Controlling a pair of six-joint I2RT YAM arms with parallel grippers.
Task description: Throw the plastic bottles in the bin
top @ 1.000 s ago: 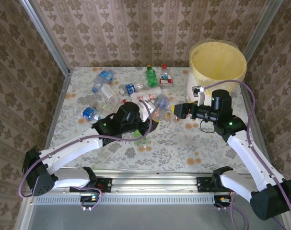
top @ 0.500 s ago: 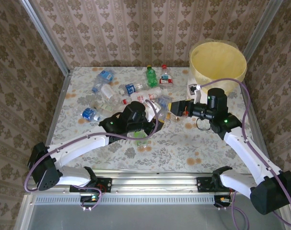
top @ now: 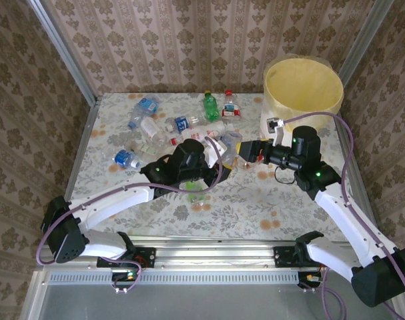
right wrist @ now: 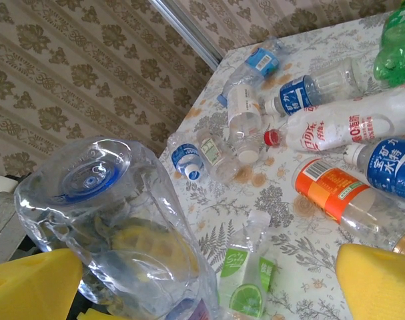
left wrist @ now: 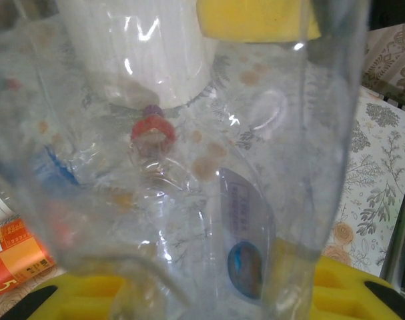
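Clear and slightly crumpled, the held bottle [right wrist: 115,227] sits in the left gripper [top: 214,171], whose yellow pads are clamped on its sides. It hangs above the table [top: 255,207] near the middle, between the two arms. Its long axis runs up from the left gripper, across the front of the right gripper [top: 243,152]. The round, blue-tinted base is tipped upward and faces the right wrist camera. The neck points downward.

The right gripper's jaws stand wide apart with nothing between them, and the bottle's base is just in front of them.

The bin [top: 302,105] stands upright at the far right corner of the table, mouth upward, well apart from the held bottle.

Other bottles lie scattered on the table beyond the grippers, most on their sides. A white-labelled bottle [right wrist: 335,127] with red lettering lies beside an orange-labelled bottle [right wrist: 332,190]. A flattened lime-labelled bottle [right wrist: 245,280] lies just beneath the held one, and a green bottle [top: 211,107] is farther back.
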